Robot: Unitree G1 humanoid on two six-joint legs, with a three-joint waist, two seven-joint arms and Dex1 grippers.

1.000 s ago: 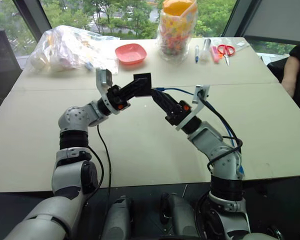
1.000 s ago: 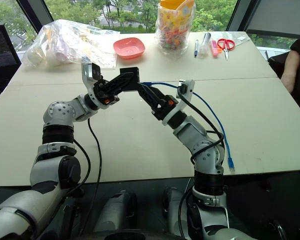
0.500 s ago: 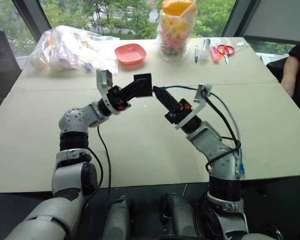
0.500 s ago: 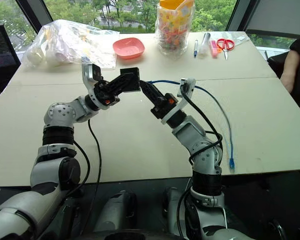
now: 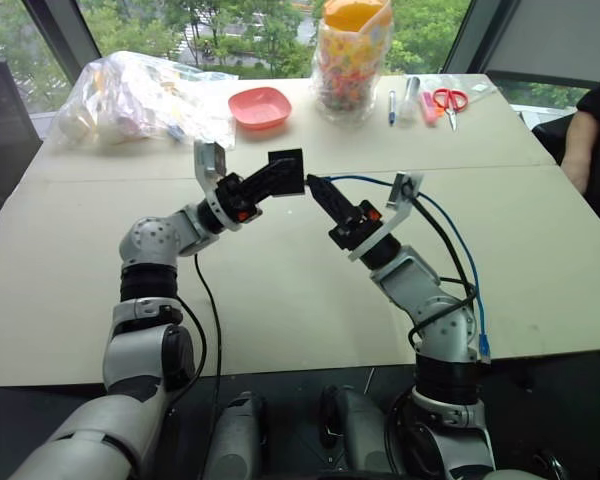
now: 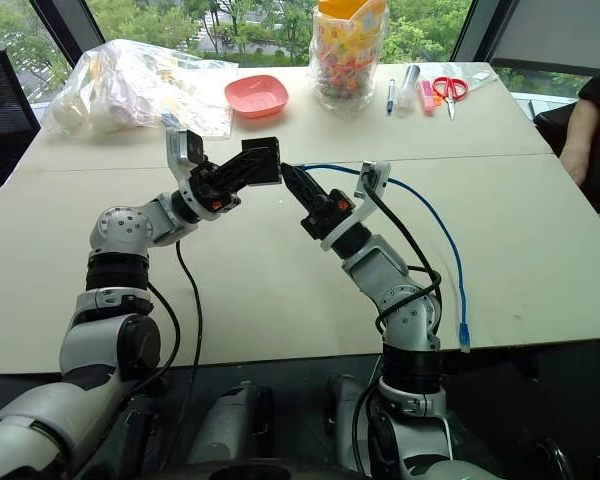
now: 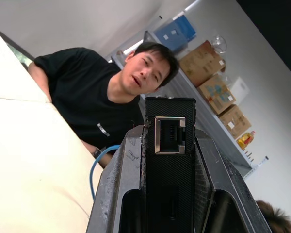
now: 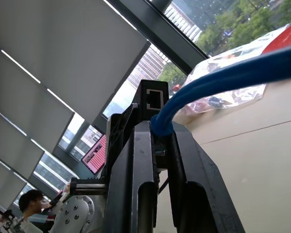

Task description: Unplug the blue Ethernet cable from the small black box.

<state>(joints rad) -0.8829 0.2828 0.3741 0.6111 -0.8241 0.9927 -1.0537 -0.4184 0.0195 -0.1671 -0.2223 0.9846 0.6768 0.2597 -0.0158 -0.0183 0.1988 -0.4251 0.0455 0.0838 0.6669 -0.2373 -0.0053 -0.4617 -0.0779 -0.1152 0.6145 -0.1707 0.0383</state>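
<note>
The worktop [image 5: 280, 290] is a broad, pale beige surface, and I hold both arms raised above its middle. My left gripper [image 5: 280, 177] is clamped on the small black box [image 5: 286, 170], which sits between its two fingers well above the worktop. The box is flat, matte black with a finely textured face, and the left wrist view shows its port [image 7: 170, 135] as a square metal-rimmed socket, empty. My right gripper [image 5: 318, 190] is pinched on the blue Ethernet cable [image 5: 458, 240] just behind its end, and its tips sit just beside the box, slightly apart from it. The cable is thin and light blue; it arcs back over my right wrist, drops along the forearm, and its far clear plug [image 6: 465, 341] lies near the worktop's front edge.
</note>
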